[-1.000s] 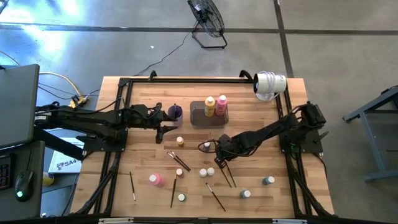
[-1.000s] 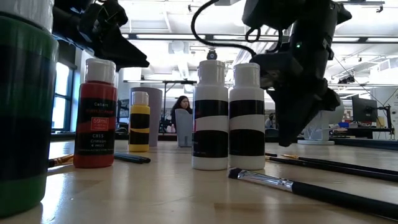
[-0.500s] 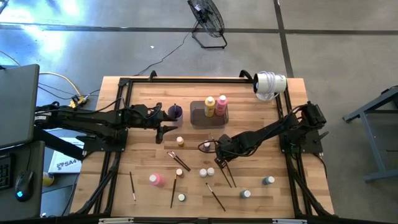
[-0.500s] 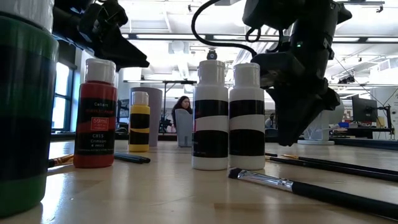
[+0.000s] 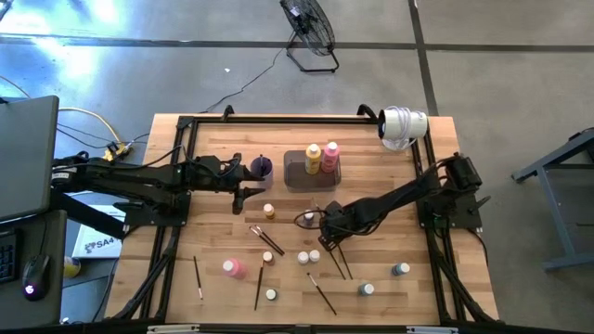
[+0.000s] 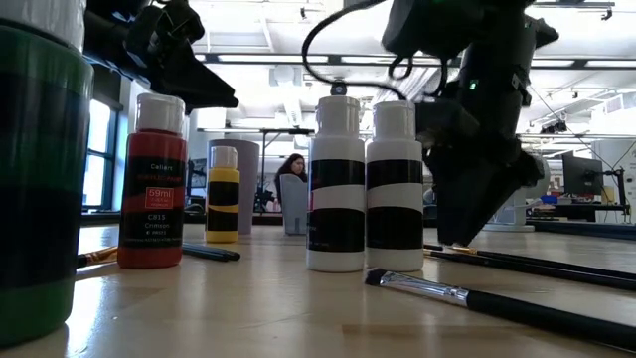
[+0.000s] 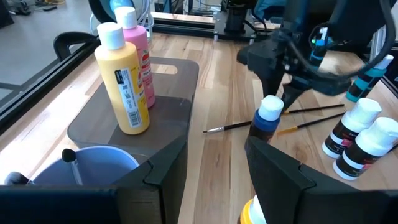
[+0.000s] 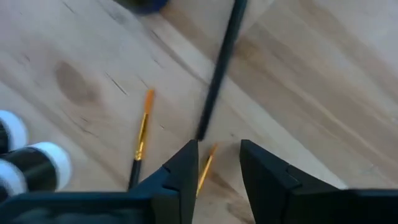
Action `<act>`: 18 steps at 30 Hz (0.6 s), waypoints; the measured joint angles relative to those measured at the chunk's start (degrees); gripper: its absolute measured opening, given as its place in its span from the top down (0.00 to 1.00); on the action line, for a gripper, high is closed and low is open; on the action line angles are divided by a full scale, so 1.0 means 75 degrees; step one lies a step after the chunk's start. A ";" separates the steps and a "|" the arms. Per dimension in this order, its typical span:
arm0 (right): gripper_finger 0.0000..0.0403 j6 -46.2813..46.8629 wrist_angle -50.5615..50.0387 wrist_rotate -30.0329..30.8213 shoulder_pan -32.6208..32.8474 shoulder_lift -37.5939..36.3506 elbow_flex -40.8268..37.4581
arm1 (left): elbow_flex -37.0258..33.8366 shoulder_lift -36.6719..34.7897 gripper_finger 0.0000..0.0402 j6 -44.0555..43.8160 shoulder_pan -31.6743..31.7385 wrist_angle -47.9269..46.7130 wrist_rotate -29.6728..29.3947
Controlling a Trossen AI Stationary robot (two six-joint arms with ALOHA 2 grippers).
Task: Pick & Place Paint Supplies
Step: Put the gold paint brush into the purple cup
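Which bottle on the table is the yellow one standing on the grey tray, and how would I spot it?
Find the dark grey tray at the table's far middle. Two tall bottles stand on it side by side. The yellow bottle is beside the purple cup; its neighbour, the pink bottle, stands farther from that cup.

a: what's carrying it all?
b: a wooden table [image 5: 371,176].
a: and directly on it?
b: a dark grey tray [image 5: 297,170], a purple cup [image 5: 262,168], small paint bottles [image 5: 309,256], a pink bottle [image 5: 233,268], scattered paintbrushes [image 5: 335,260].
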 joint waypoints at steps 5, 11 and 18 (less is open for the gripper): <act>0.76 0.0010 0.0174 0.0028 0.0075 0.0237 0.0029 | 0.0000 0.0003 0.59 0.0000 0.0000 -0.0066 0.0000; 0.81 0.0219 -0.0097 0.0275 0.0095 0.0270 0.0032 | 0.0000 0.0003 0.59 0.0000 0.0000 -0.0084 -0.0003; 0.93 0.0248 -0.0566 0.0509 0.0095 0.0285 0.0029 | 0.0000 0.0003 0.59 0.0000 0.0000 -0.0084 -0.0003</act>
